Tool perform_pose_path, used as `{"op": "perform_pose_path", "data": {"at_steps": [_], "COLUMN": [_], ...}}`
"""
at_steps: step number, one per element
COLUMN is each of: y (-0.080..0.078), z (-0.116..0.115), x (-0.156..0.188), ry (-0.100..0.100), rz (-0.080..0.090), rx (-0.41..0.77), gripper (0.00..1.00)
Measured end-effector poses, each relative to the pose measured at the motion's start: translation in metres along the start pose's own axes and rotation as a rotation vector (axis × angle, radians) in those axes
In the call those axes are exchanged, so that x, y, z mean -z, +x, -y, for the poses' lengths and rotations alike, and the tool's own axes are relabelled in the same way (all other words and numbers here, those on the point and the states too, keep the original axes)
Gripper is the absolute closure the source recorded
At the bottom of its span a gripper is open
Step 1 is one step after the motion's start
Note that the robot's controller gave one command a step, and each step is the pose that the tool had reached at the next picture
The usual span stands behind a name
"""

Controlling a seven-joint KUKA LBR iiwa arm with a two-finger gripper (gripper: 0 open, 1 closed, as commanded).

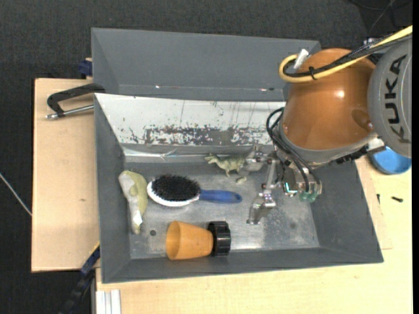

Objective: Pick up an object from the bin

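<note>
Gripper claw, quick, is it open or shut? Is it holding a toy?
Gripper: cannot be told whether it is open or closed. It is down in the bin, right of the blue-handled brush.

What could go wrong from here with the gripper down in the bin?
The gripper hangs over bare bin floor, right of the brush's blue handle, so a grasp here may catch nothing. The small toy dinosaur lies near the back wall, awkward to reach. The orange cup lies on its side and might roll if nudged.
</note>
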State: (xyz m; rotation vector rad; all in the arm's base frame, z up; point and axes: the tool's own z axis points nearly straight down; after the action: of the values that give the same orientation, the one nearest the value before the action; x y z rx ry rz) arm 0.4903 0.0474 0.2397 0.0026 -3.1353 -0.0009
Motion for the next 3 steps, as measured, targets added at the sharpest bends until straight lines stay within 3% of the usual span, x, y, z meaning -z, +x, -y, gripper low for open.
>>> {"op": "perform_pose_path", "data": {"at_steps": [1, 2, 3], "y": [-0.037, -0.030, -0.037], "z": [-0.028, -0.028, -0.035], "x": [-0.128, -0.130, -0.050], "ry": [-0.007, -0.002, -0.005], "rz": [0.033, 0.010, 0.019], "rx": [-0.234, -0.231, -0.246], "gripper": [0.00, 1.00, 1.00]}}
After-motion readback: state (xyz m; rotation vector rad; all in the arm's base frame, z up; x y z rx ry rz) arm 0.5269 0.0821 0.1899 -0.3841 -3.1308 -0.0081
